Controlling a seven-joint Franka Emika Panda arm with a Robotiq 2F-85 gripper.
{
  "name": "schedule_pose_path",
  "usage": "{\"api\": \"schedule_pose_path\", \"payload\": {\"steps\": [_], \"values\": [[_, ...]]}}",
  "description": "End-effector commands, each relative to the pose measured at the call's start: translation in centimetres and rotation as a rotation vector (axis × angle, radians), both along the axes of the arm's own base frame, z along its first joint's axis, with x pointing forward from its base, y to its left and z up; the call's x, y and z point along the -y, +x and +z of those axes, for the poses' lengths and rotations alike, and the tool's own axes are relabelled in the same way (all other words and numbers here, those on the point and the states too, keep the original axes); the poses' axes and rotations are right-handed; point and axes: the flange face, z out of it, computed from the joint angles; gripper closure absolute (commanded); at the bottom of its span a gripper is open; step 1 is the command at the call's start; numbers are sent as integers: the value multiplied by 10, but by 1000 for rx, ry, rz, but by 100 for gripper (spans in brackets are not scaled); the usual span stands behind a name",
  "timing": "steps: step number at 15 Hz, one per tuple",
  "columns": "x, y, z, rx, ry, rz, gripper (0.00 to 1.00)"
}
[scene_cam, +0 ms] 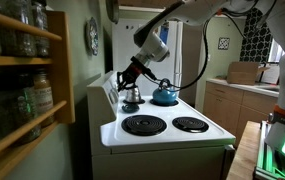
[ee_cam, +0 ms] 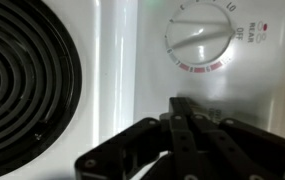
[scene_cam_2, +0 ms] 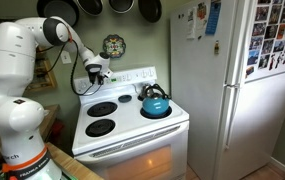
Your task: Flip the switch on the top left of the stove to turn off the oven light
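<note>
The white stove (scene_cam_2: 132, 135) with black coil burners shows in both exterior views (scene_cam: 167, 135). Its oven window (scene_cam_2: 132, 165) glows lit. My gripper (scene_cam_2: 97, 72) is at the left end of the raised back control panel (scene_cam_2: 132, 76), also seen in an exterior view (scene_cam: 122, 80). In the wrist view the black fingers (ee_cam: 180, 103) are pressed together with nothing between them, and their tips are against the white panel below a round white knob (ee_cam: 204, 40). The fingers hide the switch. A coil burner (ee_cam: 22, 80) fills the left of the wrist view.
A blue kettle (scene_cam_2: 154, 103) sits on a front burner (scene_cam: 164, 95), with a small metal pot (scene_cam: 132, 98) beside it. A tall white fridge (scene_cam_2: 232, 90) stands next to the stove. Wooden shelves with jars (scene_cam: 22, 70) are close by. Pans (scene_cam_2: 107, 6) hang on the wall.
</note>
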Motion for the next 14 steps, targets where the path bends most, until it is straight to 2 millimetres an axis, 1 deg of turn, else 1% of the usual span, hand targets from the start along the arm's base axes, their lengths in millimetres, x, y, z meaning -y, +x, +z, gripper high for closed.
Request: {"api": "schedule_pose_path", "payload": {"steps": [1,5,14], "values": [[4,-6,5,1,-26,-28,100],[6,-7,10,13,-39,-28,100],[2,0,7,21,-25,-28,100]]}}
